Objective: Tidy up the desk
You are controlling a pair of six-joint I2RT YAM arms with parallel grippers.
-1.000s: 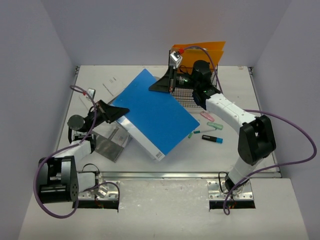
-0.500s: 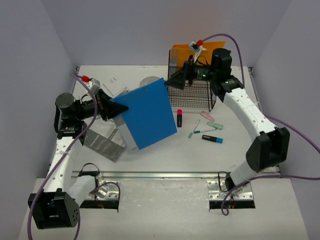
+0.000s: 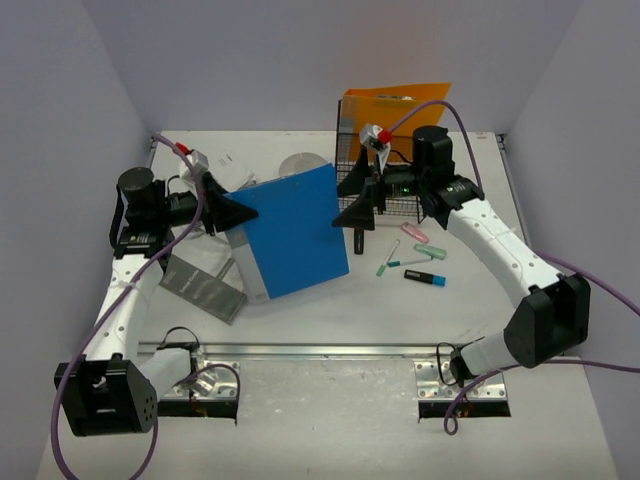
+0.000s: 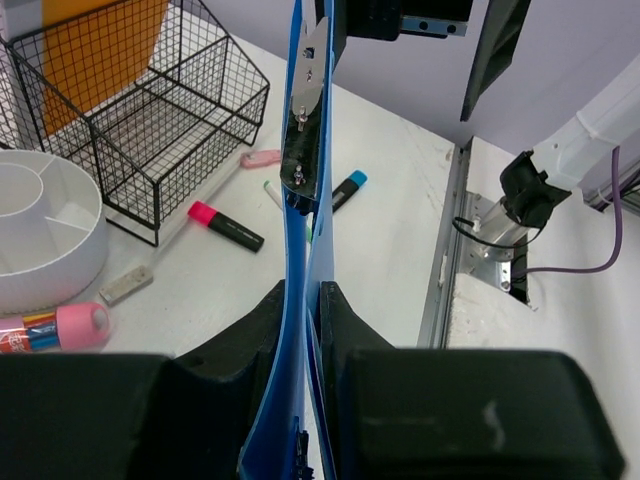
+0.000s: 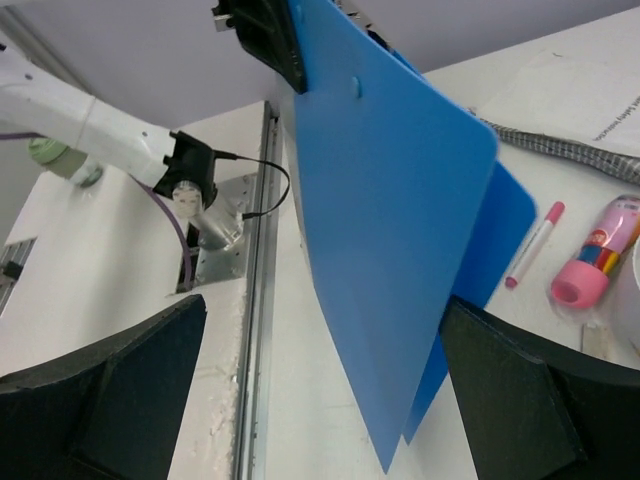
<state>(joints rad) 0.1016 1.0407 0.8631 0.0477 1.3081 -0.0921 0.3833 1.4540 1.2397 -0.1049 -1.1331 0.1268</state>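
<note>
Left claw point(image 3: 243, 214) pinches upright blue binder point(image 3: 295, 230); right claw point(image 3: 352, 208) gapes beside.

A second before, the blue binder point(image 3: 295, 232) had hung tilted well above the worktop point(image 3: 330, 310), gripped by both hands. The left hand point(image 3: 240, 212) had since swung it up, and it stood nearly on edge — pinched at its left side by that hand alone. The right hand point(image 3: 352, 215) had let go of the far edge, spread its fingers wide and come down from the wire basket point(image 3: 350, 172) to hang just right of the binder. With the cover lifted, a round white tray point(image 3: 300, 163) behind it and a pink-capped marker point(image 3: 359, 238) beside it came into sight.
</note>
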